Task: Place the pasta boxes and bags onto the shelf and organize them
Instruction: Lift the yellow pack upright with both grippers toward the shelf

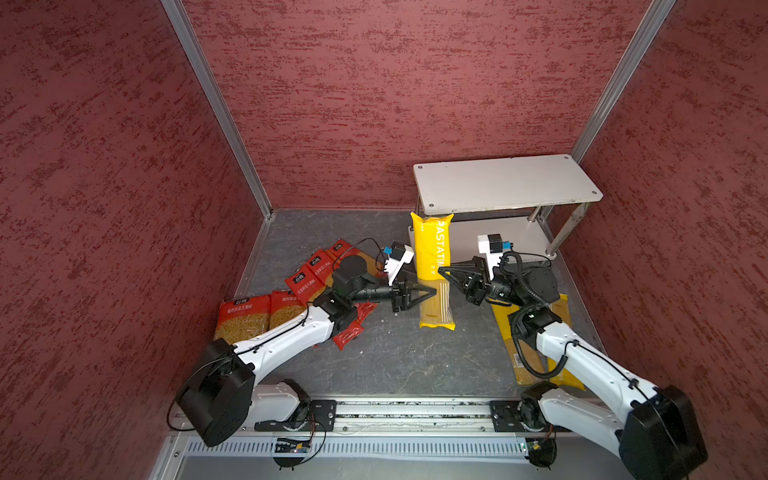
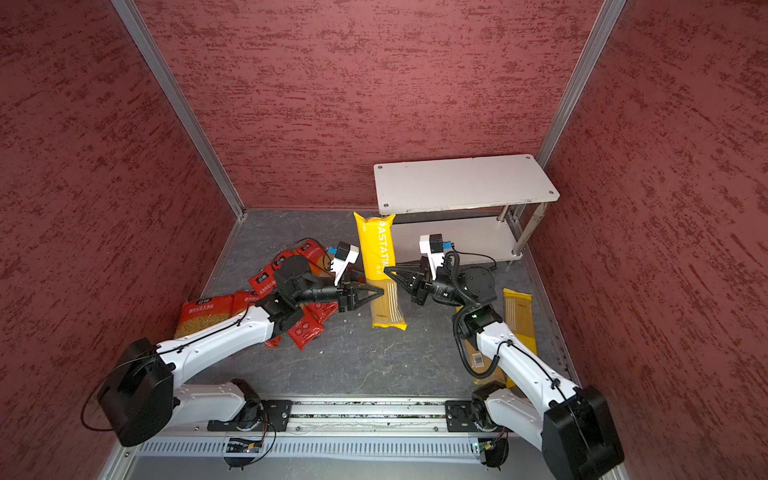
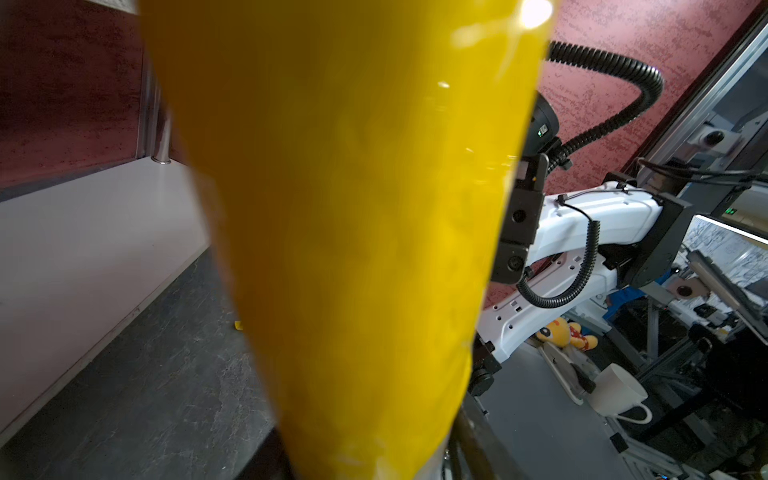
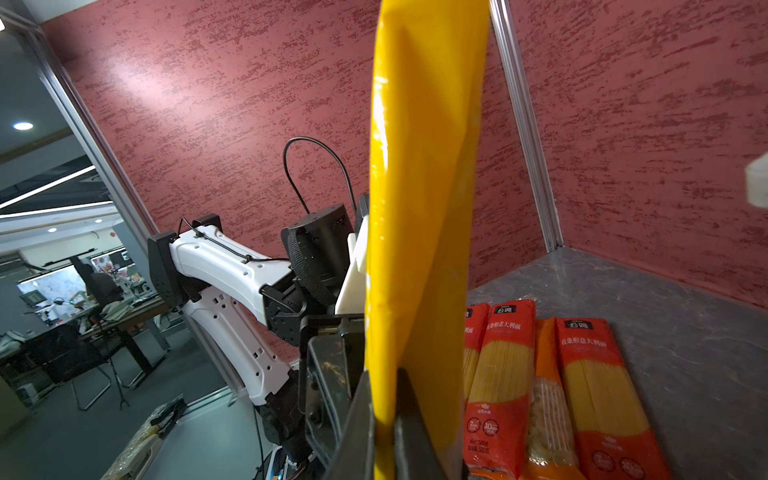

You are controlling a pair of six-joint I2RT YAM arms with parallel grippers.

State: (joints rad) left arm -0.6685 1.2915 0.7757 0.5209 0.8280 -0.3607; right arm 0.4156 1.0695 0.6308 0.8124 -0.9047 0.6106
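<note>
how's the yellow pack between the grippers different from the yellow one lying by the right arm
The yellow pack between the grippers stands on end; the yellow pack by the right arm lies flat. The first is pinched by the right gripper; no gripper holds the second. Both are long yellow packs.
</note>
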